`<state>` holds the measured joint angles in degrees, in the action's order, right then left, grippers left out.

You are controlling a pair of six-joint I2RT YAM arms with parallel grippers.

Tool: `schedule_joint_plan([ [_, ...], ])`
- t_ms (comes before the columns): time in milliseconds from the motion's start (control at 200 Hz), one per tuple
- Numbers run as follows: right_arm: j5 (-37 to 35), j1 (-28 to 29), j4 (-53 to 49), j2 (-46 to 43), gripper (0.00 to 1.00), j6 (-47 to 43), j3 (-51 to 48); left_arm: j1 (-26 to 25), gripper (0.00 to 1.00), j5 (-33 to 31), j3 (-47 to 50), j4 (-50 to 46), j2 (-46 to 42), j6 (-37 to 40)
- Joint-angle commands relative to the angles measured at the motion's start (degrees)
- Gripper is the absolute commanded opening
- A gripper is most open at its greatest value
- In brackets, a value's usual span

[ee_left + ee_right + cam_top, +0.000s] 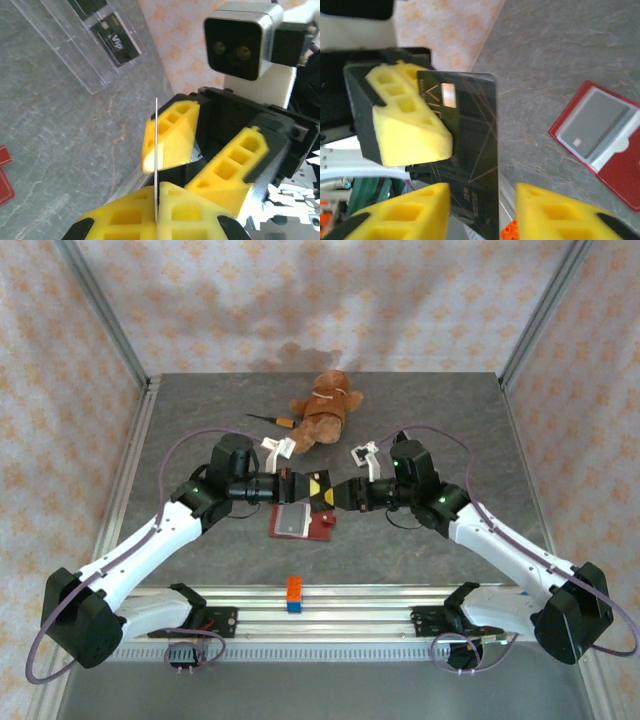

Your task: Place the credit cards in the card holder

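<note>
**Partly done: one card in**

Top: my left gripper (pixel 305 487) and right gripper (pixel 345 493) meet near the open card holder (pixel 325 531), a grey card (pixel 291 521) already inside. Left wrist: the left clamps a dark card (pixel 156 145) (edge-on). Right wrist: the right's jaws stand apart; this card is not yet in.

looks down from high above and behind the arm bases over the whole table (pixel 200 430). sits close on each wrist, left facing the right gripper (pixel 200 155), right facing the left gripper (pixel 437 137). shares between all three the dark card (pixel 470 130) and red card holder (pixel 326 530).
</note>
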<state>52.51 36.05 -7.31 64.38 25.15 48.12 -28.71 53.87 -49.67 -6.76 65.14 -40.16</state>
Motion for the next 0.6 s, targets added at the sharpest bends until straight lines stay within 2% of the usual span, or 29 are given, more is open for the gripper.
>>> schedule_joint_plan([
  [0,5.9,0.0,4.6,0.3,0.28,1.8,0.5,0.5,0.0,3.8,1.4,6.4,-0.1,-3.1],
  [85,5.7,0.0,5.3,0.0,0.24,2.1,0.2,0.5,0.0,4.4,0.8,5.2,0.6,-2.2],
  [130,6.0,0.0,6.9,-0.3,0.17,3.0,-0.3,0.5,0.0,4.6,0.1,3.3,0.9,-1.1],
  [175,6.0,0.0,7.8,-0.5,0.09,3.5,-0.7,0.5,0.07,4.3,0.0,2.1,0.7,-0.4],
  [220,6.1,0.0,8.2,-0.7,0.03,3.7,-0.9,0.6,0.08,3.6,0.2,1.4,0.3,0.2],
  [275,5.9,0.0,8.3,-1.0,0.02,3.8,-1.2,1.1,0.11,2.1,0.4,0.5,-0.3,0.9],
  [330,5.3,0.0,8.6,-1.1,0.01,4.1,-2.0,2.2,0.29,0.2,0.8,-0.8,-0.7,1.7],
  [381,4.3,0.0,9.5,-1.2,0.0,5.1,-3.1,3.4,0.4,-1.7,0.8,-3.1,-1.1,2.5],
  [531,-1.8,0.5,14.1,0.8,0.0,10.9,-7.4,7.5,0.46,-10.1,3.0,-8.9,-3.0,5.3],
  [596,-6.5,1.0,14.3,1.8,0.0,12.8,-9.2,8.2,0.47,-16.6,3.0,-14.2,-2.8,9.3],
])
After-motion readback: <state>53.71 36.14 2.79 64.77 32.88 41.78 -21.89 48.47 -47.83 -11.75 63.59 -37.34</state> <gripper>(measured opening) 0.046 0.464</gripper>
